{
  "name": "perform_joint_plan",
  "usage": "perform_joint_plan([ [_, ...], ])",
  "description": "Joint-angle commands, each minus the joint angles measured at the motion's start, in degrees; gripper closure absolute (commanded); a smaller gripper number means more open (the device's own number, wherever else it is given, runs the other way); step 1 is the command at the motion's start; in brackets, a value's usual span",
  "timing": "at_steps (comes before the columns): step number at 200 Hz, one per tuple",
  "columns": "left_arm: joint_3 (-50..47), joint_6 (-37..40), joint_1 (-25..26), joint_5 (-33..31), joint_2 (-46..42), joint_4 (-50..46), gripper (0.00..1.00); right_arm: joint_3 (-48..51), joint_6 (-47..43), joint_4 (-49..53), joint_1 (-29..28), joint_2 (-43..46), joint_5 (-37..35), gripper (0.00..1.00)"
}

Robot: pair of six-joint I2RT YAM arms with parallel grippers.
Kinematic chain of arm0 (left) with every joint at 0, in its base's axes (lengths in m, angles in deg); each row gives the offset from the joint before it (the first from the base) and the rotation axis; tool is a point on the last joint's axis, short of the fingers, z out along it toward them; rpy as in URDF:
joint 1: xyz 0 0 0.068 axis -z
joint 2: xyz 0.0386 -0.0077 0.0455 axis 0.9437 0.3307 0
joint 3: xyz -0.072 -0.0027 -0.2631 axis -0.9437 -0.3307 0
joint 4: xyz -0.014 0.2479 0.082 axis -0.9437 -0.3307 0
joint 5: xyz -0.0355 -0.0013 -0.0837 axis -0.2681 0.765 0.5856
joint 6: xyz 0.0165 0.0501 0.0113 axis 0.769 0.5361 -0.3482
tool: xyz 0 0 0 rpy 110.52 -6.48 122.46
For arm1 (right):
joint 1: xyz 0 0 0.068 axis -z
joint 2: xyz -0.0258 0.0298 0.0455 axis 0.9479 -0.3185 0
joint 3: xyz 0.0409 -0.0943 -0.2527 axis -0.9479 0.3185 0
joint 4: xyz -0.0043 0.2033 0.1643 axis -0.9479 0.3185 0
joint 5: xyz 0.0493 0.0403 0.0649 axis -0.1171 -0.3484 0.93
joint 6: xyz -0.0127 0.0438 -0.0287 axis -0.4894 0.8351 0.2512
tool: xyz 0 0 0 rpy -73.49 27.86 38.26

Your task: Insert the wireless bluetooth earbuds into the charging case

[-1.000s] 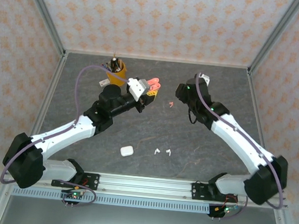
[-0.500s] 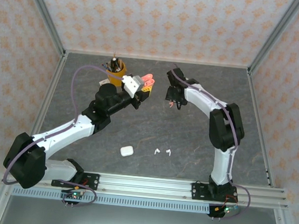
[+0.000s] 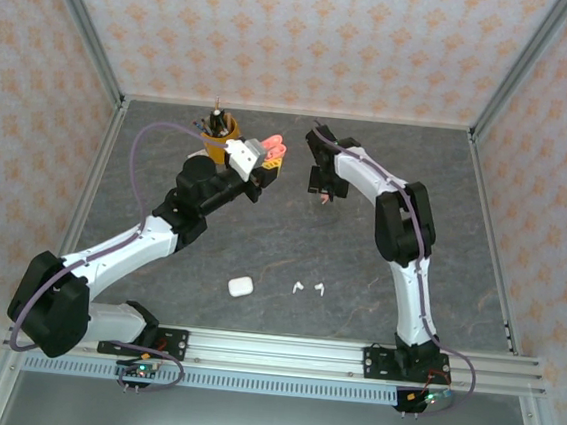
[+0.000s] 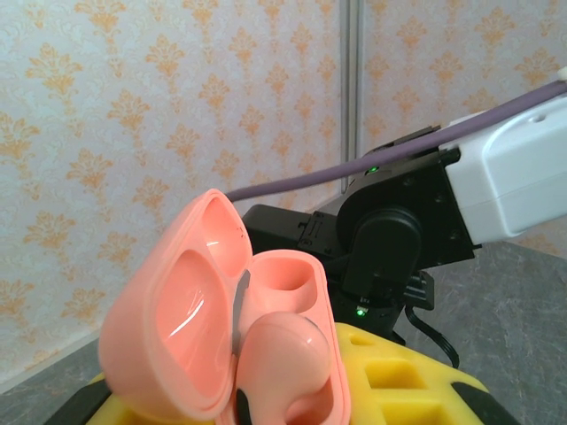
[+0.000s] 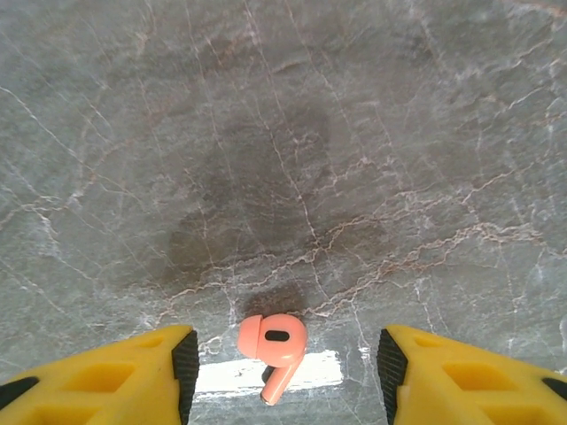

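Swung in from the right, the right gripper (image 5: 283,361) now straddles the pink earbud (image 5: 272,342) on the table (image 5: 266,133), jaws wide. Next: pinch it (tiny, likely to skid) and carry it to the open pink case (image 4: 221,328), clamped in the left gripper (image 3: 271,161). The white earbuds (image 3: 297,287) and white case (image 3: 240,287) lie well apart, obstructing nothing.

top: overhead, far | left wrist: level, close | right wrist: downward, close
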Motion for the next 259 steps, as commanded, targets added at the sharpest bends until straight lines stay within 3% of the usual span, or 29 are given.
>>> perform_joint_plan([
  [1,-0.3,-1.3,-0.6,0.9,0.6,3.6,1.00,-2.0,-1.2,3.5,0.1,-1.3,0.0,0.44],
  [227,0.2,-2.5,-0.9,1.4,2.3,4.9,1.00,-1.5,0.2,1.5,0.1,-3.6,-0.2,0.56],
  [259,0.4,-2.6,-0.9,1.5,2.5,5.0,1.00,-0.4,0.1,1.0,0.1,-3.2,0.0,0.62],
])
